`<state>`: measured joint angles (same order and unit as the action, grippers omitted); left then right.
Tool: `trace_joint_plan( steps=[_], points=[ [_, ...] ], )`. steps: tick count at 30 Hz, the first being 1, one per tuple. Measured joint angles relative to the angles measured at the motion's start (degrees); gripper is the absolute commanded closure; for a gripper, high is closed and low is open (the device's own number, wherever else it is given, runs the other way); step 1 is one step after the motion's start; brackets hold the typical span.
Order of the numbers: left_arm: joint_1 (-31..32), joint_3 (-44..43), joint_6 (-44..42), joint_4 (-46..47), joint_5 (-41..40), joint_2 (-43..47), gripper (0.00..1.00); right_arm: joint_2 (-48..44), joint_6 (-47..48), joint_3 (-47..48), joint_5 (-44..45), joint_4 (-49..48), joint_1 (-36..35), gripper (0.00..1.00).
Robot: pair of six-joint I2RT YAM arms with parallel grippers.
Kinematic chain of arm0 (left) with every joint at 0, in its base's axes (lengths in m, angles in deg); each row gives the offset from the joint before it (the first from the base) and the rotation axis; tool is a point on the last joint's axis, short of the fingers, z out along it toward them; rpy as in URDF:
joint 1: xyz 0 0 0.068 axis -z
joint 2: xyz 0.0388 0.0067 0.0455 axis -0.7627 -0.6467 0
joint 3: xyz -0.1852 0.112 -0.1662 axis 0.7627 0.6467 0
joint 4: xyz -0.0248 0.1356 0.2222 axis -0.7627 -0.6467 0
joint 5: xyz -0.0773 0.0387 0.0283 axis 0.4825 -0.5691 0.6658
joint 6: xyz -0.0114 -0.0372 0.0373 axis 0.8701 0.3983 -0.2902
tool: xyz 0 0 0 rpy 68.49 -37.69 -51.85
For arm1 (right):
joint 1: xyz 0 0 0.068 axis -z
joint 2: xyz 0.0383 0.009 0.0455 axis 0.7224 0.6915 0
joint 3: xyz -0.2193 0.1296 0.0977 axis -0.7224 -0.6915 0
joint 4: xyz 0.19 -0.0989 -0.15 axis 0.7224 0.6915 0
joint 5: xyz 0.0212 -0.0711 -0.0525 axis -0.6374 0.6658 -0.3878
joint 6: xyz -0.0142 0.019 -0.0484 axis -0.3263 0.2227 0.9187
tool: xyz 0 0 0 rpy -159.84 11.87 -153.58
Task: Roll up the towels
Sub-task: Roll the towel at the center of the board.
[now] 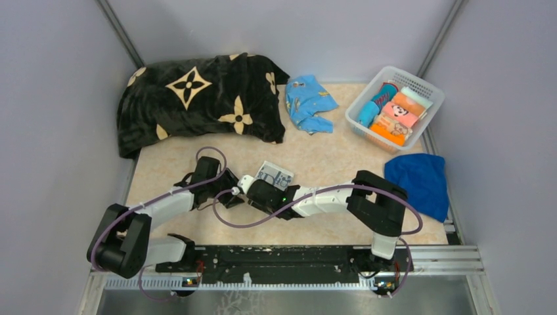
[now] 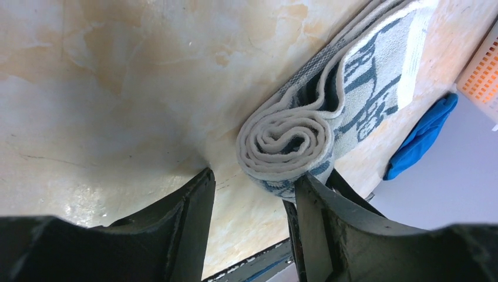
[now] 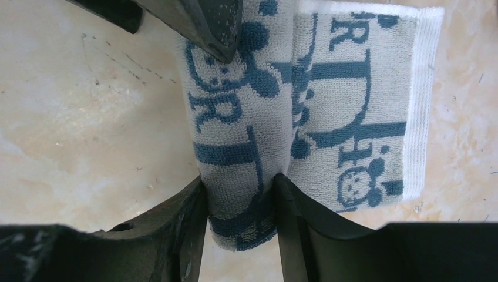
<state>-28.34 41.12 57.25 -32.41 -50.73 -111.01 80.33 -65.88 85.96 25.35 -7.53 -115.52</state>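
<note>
The white towel with dark-blue print (image 1: 274, 175) lies mid-tabletop (image 1: 328, 147), wound into a spiral along one edge, with a flat stretch not yet taken up. One end of the roll is pinched between the jaws of the right gripper (image 3: 241, 189). At the other end the left gripper (image 2: 252, 179) is held with jaws apart, one finger clear of the spiral. The rolling step is judged about half done. Next, both ends would need turning evenly over the flat stretch, with the roll kept tight.
</note>
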Motion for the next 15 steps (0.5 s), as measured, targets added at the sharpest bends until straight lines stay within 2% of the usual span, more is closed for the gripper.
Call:
trace_joint_plan(
  steps=[3, 7, 15],
  points=[
    [0.0, -0.6, -0.4, -0.7, -0.6, -0.1, 0.37, 0.3, 0.3, 0.1, 0.7, 0.0, 0.0, 0.72],
    [0.0, -1.3, -1.5, -2.8, -2.4, 1.2, 0.30, 0.1, 0.2, 0.5, -1.6, 0.3, 0.8, 0.80],
    [0.0, -2.1, -4.3, -10.1, -6.7, 11.6, 0.21, -1.5, -6.7, 0.7, -24.5, -0.5, 7.8, 0.82]
  ],
)
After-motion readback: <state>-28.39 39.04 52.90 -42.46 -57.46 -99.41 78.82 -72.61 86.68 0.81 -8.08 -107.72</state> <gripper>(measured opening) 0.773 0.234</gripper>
